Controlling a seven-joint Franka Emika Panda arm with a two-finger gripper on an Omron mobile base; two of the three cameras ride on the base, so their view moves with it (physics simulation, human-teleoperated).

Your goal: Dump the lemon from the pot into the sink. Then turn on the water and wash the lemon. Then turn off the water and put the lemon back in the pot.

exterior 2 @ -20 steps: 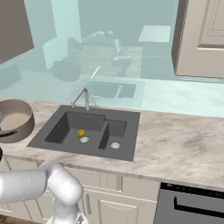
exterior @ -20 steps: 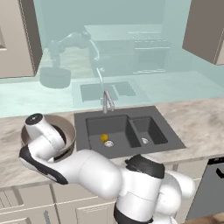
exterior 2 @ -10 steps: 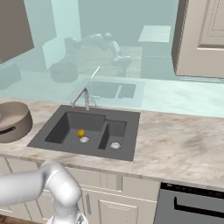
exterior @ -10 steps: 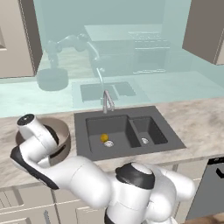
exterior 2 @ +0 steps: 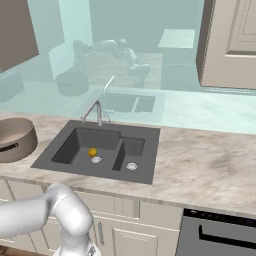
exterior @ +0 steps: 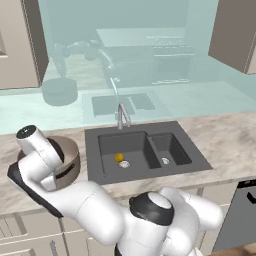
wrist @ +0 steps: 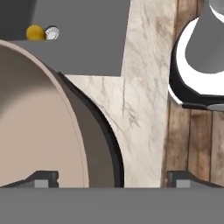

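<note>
Marble worktop [exterior 2: 200,165] now carries the round brown metal pot [exterior 2: 15,137], let go by the wide-open claw [wrist: 113,179]. Beside the pot, the small yellow lemon [exterior: 119,157] sits in the dark grey sink [exterior: 107,150].

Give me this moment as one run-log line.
stage: dump done, pot set down | lemon: in larger sink basin beside drain | pot: upright on counter left of sink | gripper: open over pot rim | next: turn on water
</note>
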